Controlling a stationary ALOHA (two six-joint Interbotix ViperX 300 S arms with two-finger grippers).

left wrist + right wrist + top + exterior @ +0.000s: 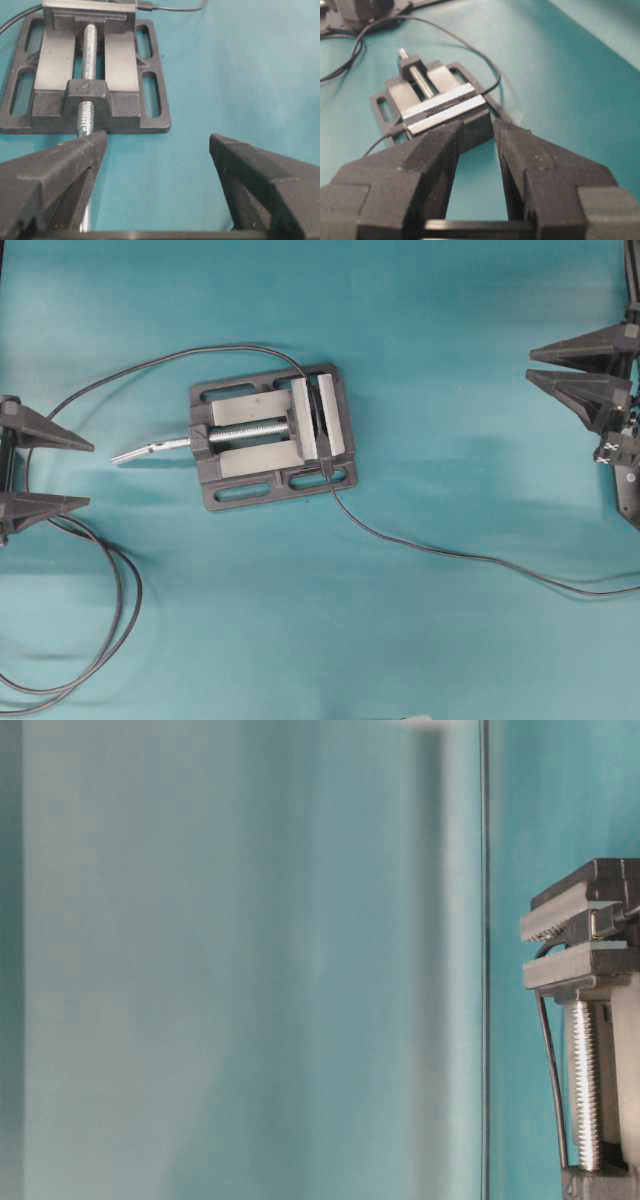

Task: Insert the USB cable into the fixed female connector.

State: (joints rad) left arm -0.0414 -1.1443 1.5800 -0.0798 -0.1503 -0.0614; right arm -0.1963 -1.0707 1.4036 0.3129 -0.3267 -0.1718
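A grey metal vise stands mid-table. The fixed female connector is a small dark block clamped between the vise's jaws. The thin USB cable runs in from the right edge. Its black plug lies at the near end of the jaw gap, and it also shows in the wrist views as the plug and the plug. I cannot tell whether it is seated in the socket. My left gripper hangs wide open at the left edge, empty. My right gripper is at the far right, narrowly open, holding nothing.
The thicker black cable arcs from the vise's far side to the left and loops near my left gripper. The vise's silver screw handle points left toward my left gripper. The table-level view is mostly blurred teal.
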